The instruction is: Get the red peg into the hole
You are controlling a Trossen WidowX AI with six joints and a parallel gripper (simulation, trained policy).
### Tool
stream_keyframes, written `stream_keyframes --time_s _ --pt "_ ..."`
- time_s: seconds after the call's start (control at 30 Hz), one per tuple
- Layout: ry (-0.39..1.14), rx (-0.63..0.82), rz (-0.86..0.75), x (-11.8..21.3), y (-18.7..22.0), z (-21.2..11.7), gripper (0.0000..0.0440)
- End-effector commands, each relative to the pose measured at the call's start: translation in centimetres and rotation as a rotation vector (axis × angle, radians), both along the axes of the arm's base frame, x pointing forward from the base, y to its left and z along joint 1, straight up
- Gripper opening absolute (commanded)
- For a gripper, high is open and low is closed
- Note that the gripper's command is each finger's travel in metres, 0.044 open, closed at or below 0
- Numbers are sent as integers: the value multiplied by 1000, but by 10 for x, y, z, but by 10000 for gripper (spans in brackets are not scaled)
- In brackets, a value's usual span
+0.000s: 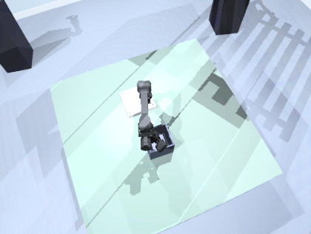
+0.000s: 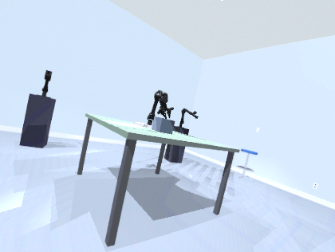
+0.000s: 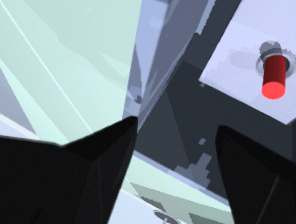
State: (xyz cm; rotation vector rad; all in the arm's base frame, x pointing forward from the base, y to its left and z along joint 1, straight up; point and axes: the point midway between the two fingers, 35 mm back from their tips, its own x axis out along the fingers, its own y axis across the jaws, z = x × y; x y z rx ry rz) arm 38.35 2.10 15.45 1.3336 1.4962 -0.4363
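The red peg (image 3: 274, 76) stands in the ringed hole of the pale plate (image 3: 240, 52) inside the box, with part of its length above the plate; how deep it sits cannot be told. The open box (image 1: 161, 154) (image 2: 160, 124) (image 3: 187, 107) has blue-grey walls and a dark inside. My gripper (image 3: 177, 128) is open, with nothing between its fingertips. It is above the box, off to one side of the peg, which shows at the upper right in the wrist view. The peg is hidden in the top and exterior views.
A flat white board (image 1: 129, 105) lies under my arm, behind the box on the pale green table (image 1: 111, 185) (image 2: 129, 136). The box walls rise around the plate. Two other dark arms (image 2: 46, 81) (image 2: 183, 116) on pedestals and a blue stool (image 2: 249, 151) stand off the table.
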Motion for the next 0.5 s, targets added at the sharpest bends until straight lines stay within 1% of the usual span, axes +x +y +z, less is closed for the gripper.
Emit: stream_keyframes --time_s 0.0,0.47 --pt "-8 14 7 4 -2 1 207" --pt "-54 49 47 17 -7 3 196"
